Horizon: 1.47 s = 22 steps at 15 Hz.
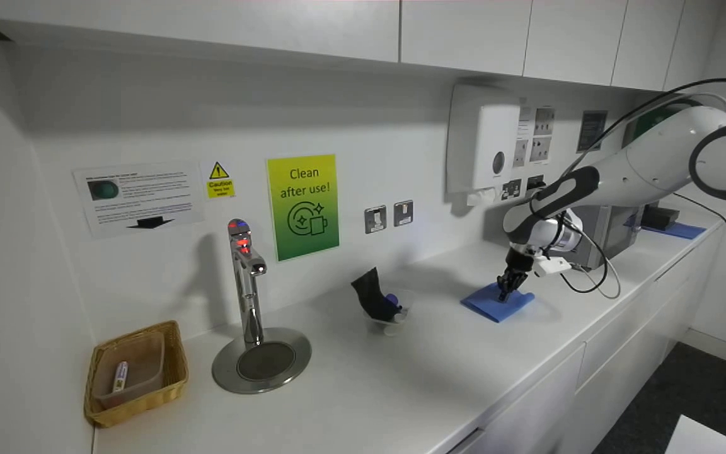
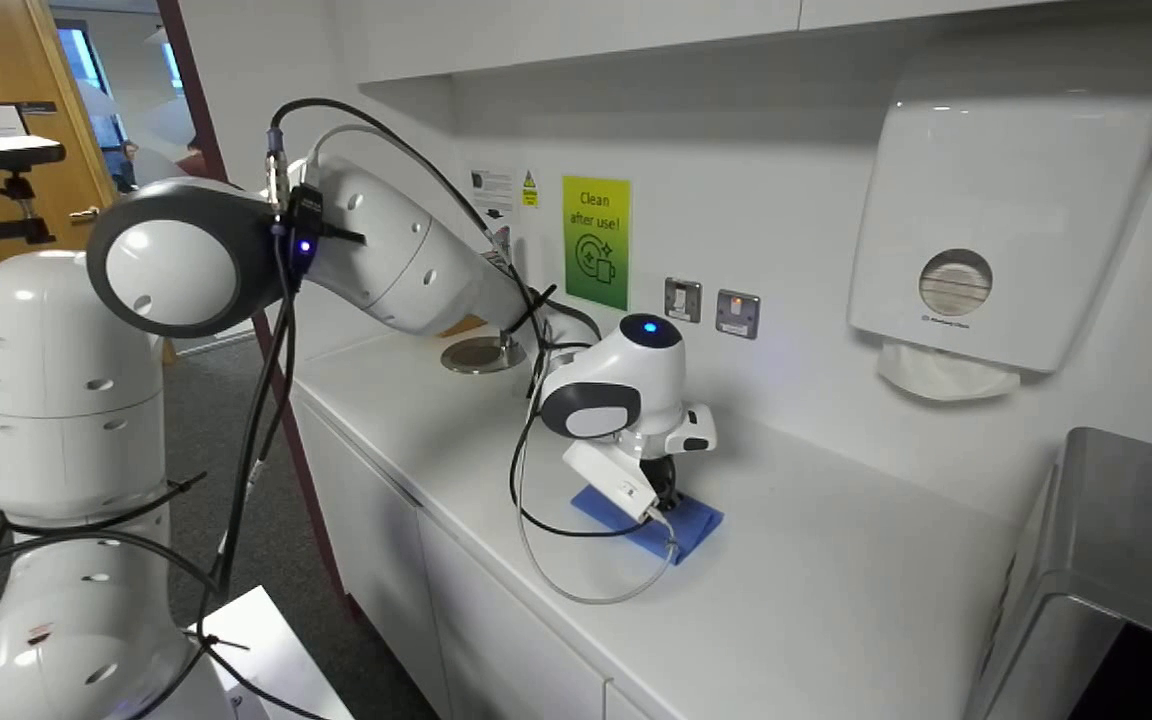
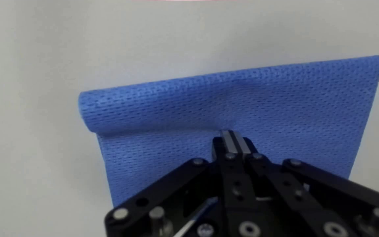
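Observation:
A folded blue cloth (image 3: 291, 105) lies on the white counter under my gripper (image 3: 231, 132), one long side of it rolled into a thick fold. The finger pads stand together in the wrist view, their tips down at the cloth beside a shallow crease. No fabric shows between them; whether the very tips pinch a little of it is hidden. In an exterior view the gripper (image 1: 505, 295) points down onto the middle of the cloth (image 1: 481, 302). From another side, the wrist and its white camera box partly cover the cloth (image 2: 691, 530).
Along the counter (image 1: 363, 391) stand a chrome tap (image 1: 248, 296), a wicker basket (image 1: 177, 362) and a clear tub (image 1: 380, 326) holding a black packet. A grey appliance (image 2: 1126, 540) stands near the arm, below a towel dispenser (image 2: 1016, 200). A loose cable (image 2: 596, 602) loops beside the wrist.

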Motion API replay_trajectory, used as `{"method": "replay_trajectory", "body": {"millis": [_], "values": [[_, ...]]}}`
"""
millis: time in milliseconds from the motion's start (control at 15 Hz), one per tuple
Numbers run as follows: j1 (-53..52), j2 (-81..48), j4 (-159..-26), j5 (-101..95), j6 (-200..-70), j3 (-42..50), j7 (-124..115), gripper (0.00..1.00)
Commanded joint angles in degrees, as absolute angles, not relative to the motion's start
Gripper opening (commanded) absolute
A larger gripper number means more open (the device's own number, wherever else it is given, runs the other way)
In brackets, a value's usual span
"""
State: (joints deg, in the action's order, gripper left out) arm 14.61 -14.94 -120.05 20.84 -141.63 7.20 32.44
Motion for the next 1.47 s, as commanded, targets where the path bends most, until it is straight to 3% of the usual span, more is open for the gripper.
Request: {"method": "replay_trajectory", "body": {"millis": [0,733,1400], "values": [[15.6,-16.5,-117.9,19.5,-140.0,6.0,32.3,0.0],[12.6,-18.7,-113.7,14.2,-138.3,2.6,28.9,0.0],[9.8,-26.1,-98.4,6.0,-126.8,3.3,15.6,0.0]]}}
